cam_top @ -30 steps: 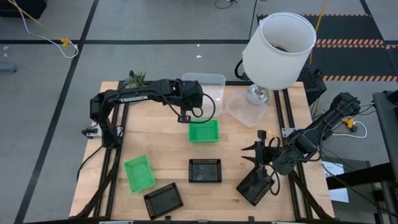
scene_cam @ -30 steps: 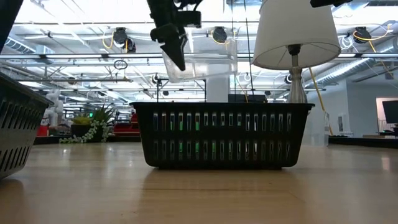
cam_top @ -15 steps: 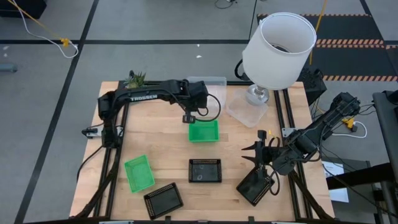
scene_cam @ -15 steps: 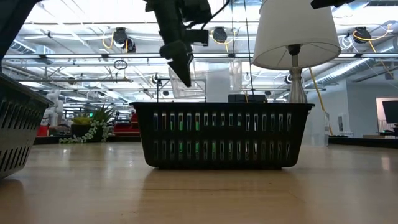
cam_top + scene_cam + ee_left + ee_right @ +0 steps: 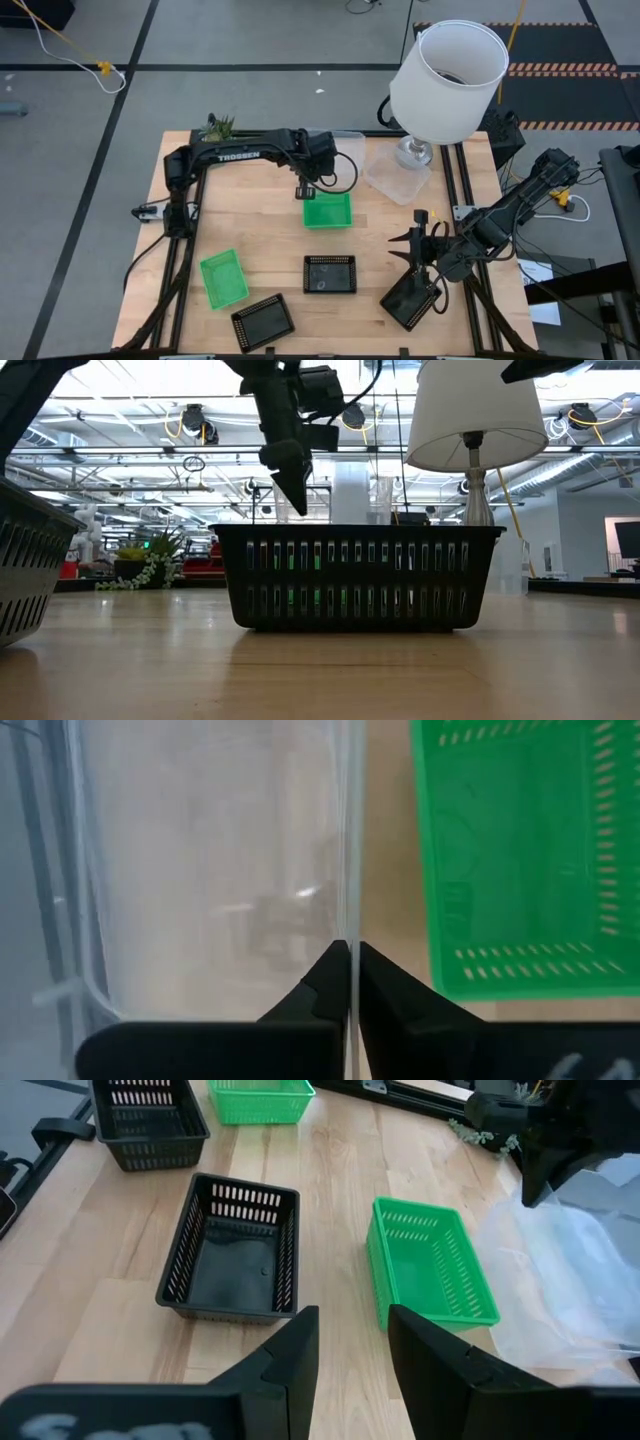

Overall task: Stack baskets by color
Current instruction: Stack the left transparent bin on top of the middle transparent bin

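A clear basket [image 5: 200,870] is at the table's far side, next to a green basket [image 5: 328,210]; my left gripper [image 5: 350,952] is shut on it. A second clear basket [image 5: 395,182] lies by the lamp's foot. Another green basket [image 5: 223,278] sits near the left. One black basket [image 5: 330,273] rests mid-table and another [image 5: 263,322] at the near edge. My right gripper [image 5: 345,1345] hangs open, nothing between its fingers, above a third black basket [image 5: 410,300] at the near right. My left gripper pinches the clear basket's thin side wall [image 5: 350,900] at its rim, one finger inside and one outside. The fingers come from above, pointing steeply down. The black basket in front hides the clear basket's bottom in the low view, so whether it rests on the table I cannot tell.
A big white lamp [image 5: 445,70] stands at the far right corner and a small plant [image 5: 218,127] at the far left. Bare wood [image 5: 250,220] lies between the left arm and the near-left baskets.
My left gripper has come down and gone a little toward the table's far right, carrying the clear basket. The basket hung high above the table a second ago and now sits low, beside the green basket. The grip stays shut.
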You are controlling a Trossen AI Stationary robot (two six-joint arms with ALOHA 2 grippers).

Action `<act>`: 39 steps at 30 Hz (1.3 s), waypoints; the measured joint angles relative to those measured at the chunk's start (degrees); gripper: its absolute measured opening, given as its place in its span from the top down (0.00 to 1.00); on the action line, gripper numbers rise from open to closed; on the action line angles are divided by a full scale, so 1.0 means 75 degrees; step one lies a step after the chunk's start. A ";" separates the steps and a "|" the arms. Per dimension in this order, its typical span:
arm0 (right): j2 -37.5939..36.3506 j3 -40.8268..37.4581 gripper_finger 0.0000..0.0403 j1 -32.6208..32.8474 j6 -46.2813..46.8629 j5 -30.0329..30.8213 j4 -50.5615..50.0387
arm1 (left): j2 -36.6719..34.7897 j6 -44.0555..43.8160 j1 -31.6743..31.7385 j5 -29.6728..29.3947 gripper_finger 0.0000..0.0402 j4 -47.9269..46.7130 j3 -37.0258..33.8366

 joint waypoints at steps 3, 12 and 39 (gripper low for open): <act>0.0000 -0.0003 0.71 0.0000 -0.0001 0.0000 0.0010 | 0.0085 -0.0008 0.0042 -0.0002 0.97 0.0018 -0.0001; 0.0000 -0.0004 0.71 0.0000 -0.0001 0.0000 0.0045 | 0.0126 -0.0143 0.0131 -0.0004 0.95 0.0021 -0.0058; 0.0000 -0.0003 0.71 0.0000 -0.0002 0.0002 0.0107 | 0.0126 -0.0087 0.0178 0.0252 0.92 0.0601 -0.0513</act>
